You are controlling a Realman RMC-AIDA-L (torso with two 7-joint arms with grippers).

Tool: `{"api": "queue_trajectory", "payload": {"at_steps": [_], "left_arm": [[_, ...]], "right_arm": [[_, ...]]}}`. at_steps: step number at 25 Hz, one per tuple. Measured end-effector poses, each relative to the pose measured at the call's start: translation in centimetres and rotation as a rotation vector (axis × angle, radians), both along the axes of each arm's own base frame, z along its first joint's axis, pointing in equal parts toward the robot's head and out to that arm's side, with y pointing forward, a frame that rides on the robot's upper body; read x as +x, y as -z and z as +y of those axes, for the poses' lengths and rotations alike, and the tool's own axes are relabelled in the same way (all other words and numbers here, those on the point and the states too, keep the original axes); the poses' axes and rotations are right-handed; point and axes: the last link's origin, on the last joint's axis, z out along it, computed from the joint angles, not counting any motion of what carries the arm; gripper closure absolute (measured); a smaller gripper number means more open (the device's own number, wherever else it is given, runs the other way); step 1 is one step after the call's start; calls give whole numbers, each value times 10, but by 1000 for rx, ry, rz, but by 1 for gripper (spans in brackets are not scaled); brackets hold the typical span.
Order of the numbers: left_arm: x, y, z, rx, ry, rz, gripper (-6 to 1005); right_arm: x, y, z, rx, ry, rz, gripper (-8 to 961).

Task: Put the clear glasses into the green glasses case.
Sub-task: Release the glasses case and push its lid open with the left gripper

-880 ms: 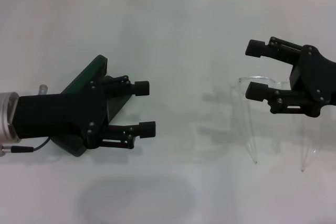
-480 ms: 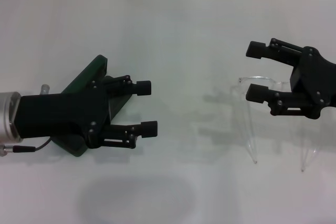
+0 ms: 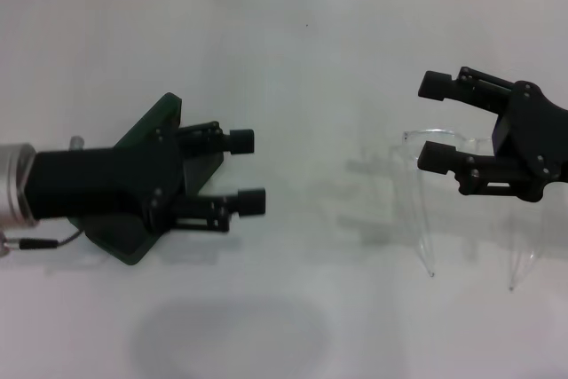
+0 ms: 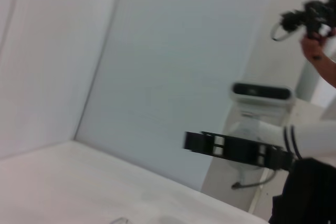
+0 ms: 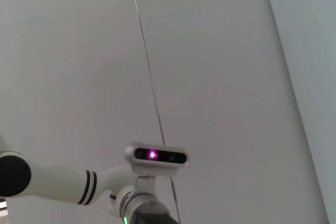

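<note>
Head view: a white table (image 3: 293, 68) carries both task items. The green glasses case (image 3: 142, 135) lies flat on the left side of the table, turned at an angle, lid open as far as can be seen; most of it is covered by the left arm. The left gripper (image 3: 246, 171) is above the case's right edge, its fingers spread apart and pointing right, grasping nothing. Whether it touches the case cannot be told.

The clear glasses (image 3: 430, 210) sit on the right side of the table, well apart from the case. The lens front faces the far side and the two thin temple arms run toward the near edge. The right gripper (image 3: 435, 122) is at the far end of the glasses, over the lens, fingers spread wide and pointing left, holding nothing. One finger overlaps the lens area in this view; contact cannot be confirmed.

Left wrist view: a wall, a strip of table, and the right arm's wrist camera (image 4: 261, 92) with a black gripper part in front of it. A person's hand (image 4: 315, 51) shows at the edge.

Right wrist view: wall panels, the left arm's wrist camera and part of a white robot arm.
</note>
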Motion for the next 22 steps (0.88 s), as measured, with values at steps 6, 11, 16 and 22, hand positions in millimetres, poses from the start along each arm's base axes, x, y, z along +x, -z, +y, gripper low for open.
{"api": "queue_trajectory", "payload": {"at_steps": [6, 11, 16, 22], "left_arm": [[10, -24, 19, -15, -78, 4, 117], [22, -58, 37, 37, -169, 89, 118], [38, -73, 56, 164, -303, 328, 119], [40, -67, 62, 232, -497, 644, 124]], "right_arm": [[6, 4, 2, 8, 45, 1, 68], [22, -1, 3, 80, 125, 2, 68], [43, 1, -3, 135, 217, 6, 68], [52, -5, -8, 166, 259, 24, 67]]}}
